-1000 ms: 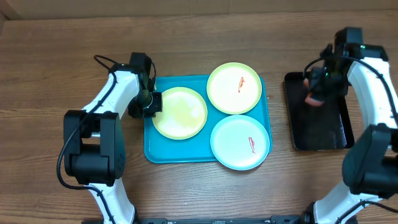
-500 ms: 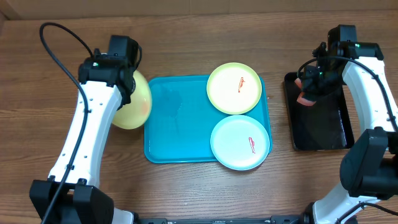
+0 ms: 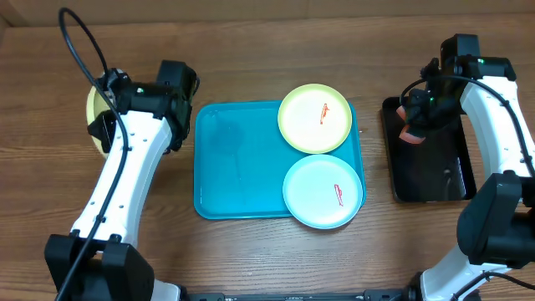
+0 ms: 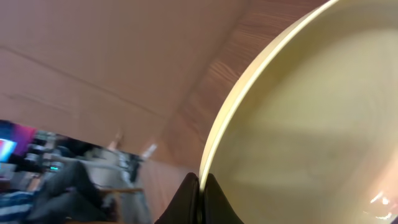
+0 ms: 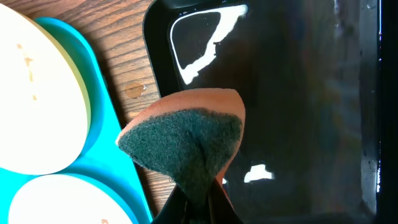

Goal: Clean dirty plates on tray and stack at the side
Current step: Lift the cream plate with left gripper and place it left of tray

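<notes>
The teal tray (image 3: pixel 238 171) lies mid-table. On it sit a yellow-green plate (image 3: pixel 314 118) at its far right and a light blue plate (image 3: pixel 323 191) at its near right, each with a red-orange smear. My left gripper (image 4: pixel 200 182) is shut on the rim of a second yellow-green plate (image 4: pixel 311 118), held left of the tray and mostly hidden behind the arm in the overhead view (image 3: pixel 94 113). My right gripper (image 5: pixel 198 198) is shut on an orange sponge (image 5: pixel 186 140) with a dark green scrub face, over the black tray's left edge (image 3: pixel 412 125).
A glossy black tray (image 3: pixel 439 180) lies right of the teal tray; it also shows in the right wrist view (image 5: pixel 298 112). The teal tray's edge (image 5: pixel 102 112) and both plates (image 5: pixel 34 99) show at the left of that view. Wooden table (image 3: pixel 251 251) all round.
My left arm has lifted the yellow-green plate off the tray's left part and carried it leftward, off the tray. My right gripper with the sponge has barely shifted.
</notes>
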Robot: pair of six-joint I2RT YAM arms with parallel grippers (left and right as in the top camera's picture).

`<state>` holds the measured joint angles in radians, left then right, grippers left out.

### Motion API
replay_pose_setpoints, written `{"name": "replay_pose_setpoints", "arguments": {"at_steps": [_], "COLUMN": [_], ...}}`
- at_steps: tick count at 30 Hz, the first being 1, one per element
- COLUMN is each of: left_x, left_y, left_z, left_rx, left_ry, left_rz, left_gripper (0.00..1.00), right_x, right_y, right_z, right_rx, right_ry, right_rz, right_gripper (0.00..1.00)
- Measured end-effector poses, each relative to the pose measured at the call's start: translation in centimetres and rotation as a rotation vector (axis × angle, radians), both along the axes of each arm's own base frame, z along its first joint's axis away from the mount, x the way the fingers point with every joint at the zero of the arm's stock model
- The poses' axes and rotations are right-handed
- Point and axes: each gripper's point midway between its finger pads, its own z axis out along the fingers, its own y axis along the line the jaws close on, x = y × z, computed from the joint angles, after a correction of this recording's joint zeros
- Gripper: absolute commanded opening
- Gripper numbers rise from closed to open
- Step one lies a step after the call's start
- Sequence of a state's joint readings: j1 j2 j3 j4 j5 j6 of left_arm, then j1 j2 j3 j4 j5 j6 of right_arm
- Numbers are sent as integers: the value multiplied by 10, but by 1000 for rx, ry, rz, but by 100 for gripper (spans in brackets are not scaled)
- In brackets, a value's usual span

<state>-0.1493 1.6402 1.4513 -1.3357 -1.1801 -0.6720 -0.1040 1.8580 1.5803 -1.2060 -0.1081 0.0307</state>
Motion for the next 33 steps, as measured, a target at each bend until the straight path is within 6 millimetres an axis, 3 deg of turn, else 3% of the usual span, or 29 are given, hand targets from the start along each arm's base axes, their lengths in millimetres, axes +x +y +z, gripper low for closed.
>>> {"name": "replay_pose_setpoints", "arguments": {"at_steps": [6, 11, 20, 27, 33], "left_x": [-2, 4, 22, 36, 42], "left_y": [6, -8, -69, -127, -144], "left_z": [21, 34, 8, 34, 25], "left_rx": [210, 287, 121, 233, 277], "left_ry": [12, -13, -49, -193, -138], "left_rz": [-10, -58, -222, -370, -416], "left_gripper": [4, 4, 4, 4, 4], "right_x": [0, 0, 0, -1, -2], "right_y": [0, 0, 0, 0, 0], "right_z": [0, 0, 0, 0, 0], "right_rx": [0, 0, -1, 0, 1], "right_ry": [1, 2, 2, 4, 10], "right_rz": [0, 0, 0, -2, -2], "right_gripper": [4, 4, 4, 4, 4]}}
